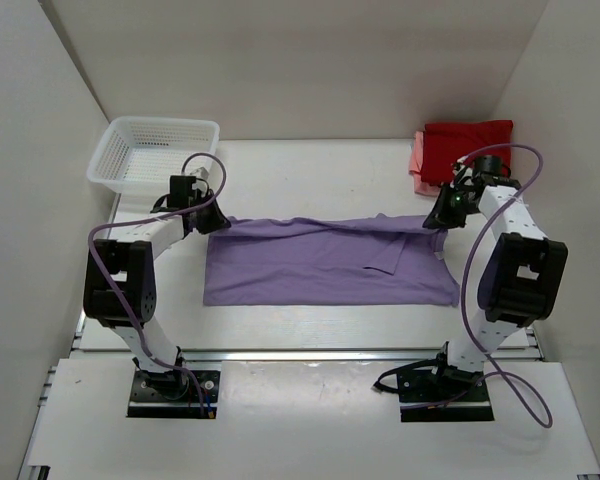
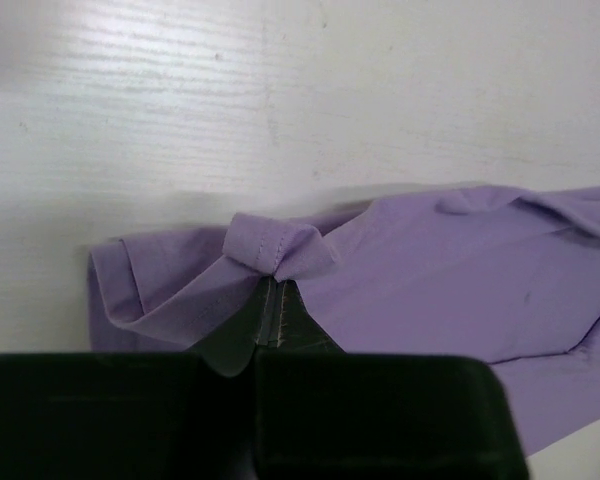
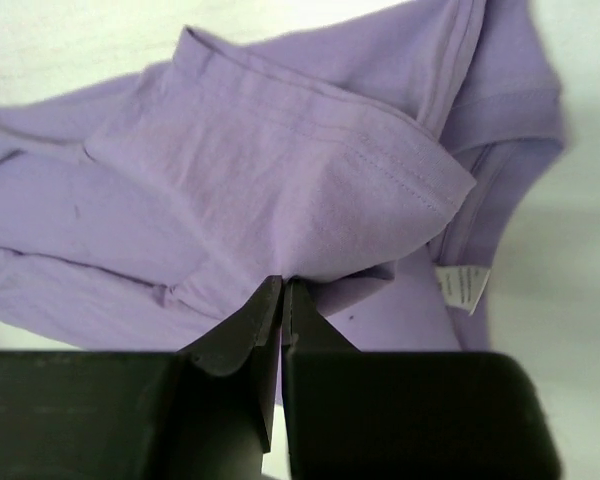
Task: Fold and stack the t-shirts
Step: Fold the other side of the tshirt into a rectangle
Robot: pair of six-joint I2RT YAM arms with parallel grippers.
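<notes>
A lavender t-shirt (image 1: 320, 262) lies spread across the middle of the table, its far edge raised and stretched between both arms. My left gripper (image 1: 212, 218) is shut on the shirt's left far corner; the left wrist view shows a hemmed fold of purple cloth (image 2: 276, 246) pinched at the tips of the left gripper (image 2: 273, 280). My right gripper (image 1: 438, 222) is shut on the right far edge near the collar, where the right gripper (image 3: 283, 283) pinches cloth (image 3: 280, 170). A white label (image 3: 464, 288) shows there. A bright red t-shirt (image 1: 464, 147) lies folded on a salmon pink one (image 1: 418, 166) at the far right.
A white lattice basket (image 1: 152, 150) stands at the far left corner, just behind the left arm. White walls close in the table on the left, back and right. Purple cables loop off both arms.
</notes>
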